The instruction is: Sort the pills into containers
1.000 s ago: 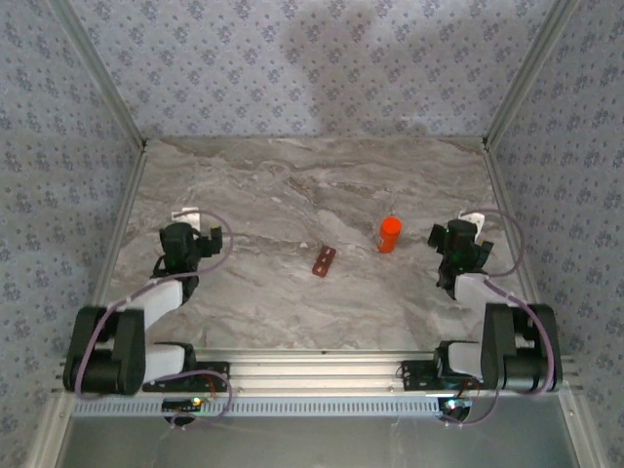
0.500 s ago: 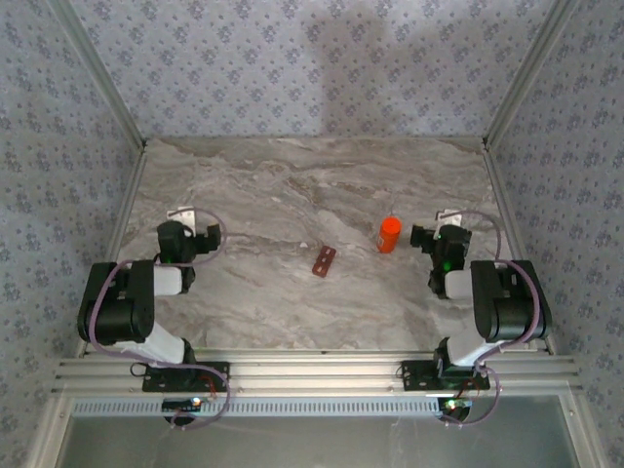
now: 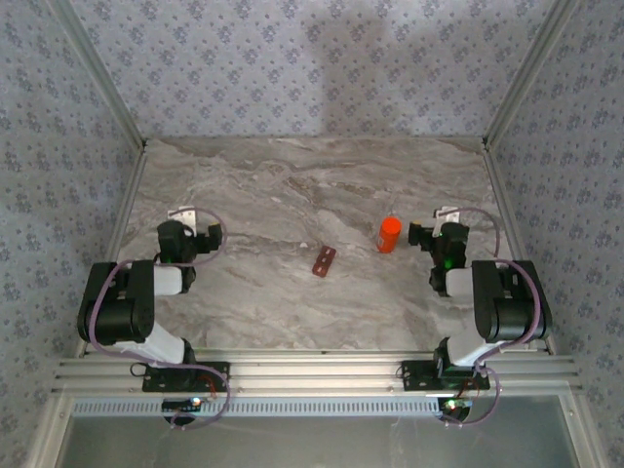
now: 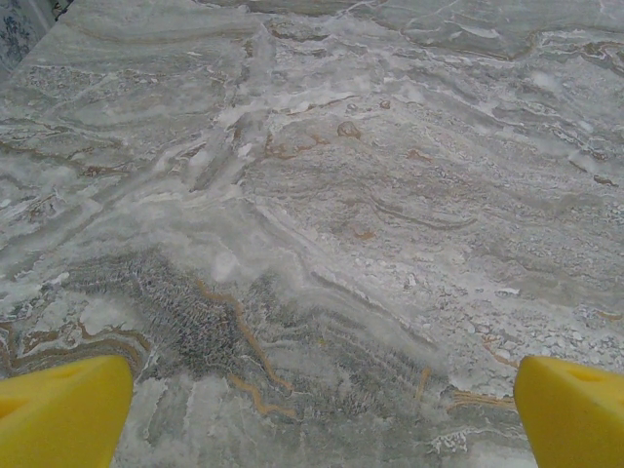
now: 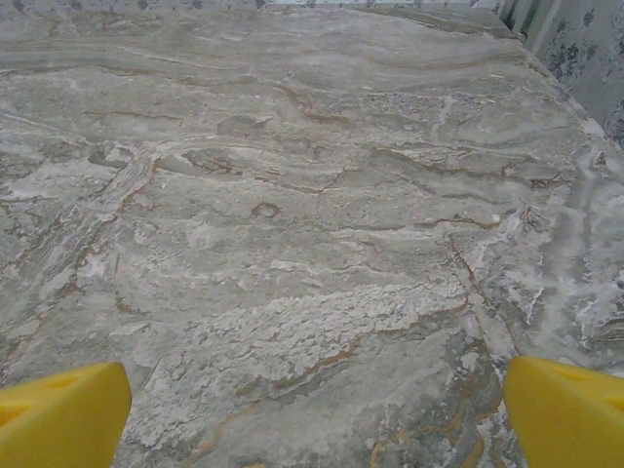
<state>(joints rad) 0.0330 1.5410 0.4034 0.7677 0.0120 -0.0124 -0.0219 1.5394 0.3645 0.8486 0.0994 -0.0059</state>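
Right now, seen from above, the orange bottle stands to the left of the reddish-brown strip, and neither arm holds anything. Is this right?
No. The orange bottle stands to the right of the reddish-brown strip, as the top external view shows. The rest is right.

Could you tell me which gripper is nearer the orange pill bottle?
Right. The right gripper is just right of the orange pill bottle; the left gripper is far to its left.

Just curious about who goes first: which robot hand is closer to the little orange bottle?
The right hand: the orange bottle stands just beside it, while the left hand sits across the table, beyond the reddish-brown strip.
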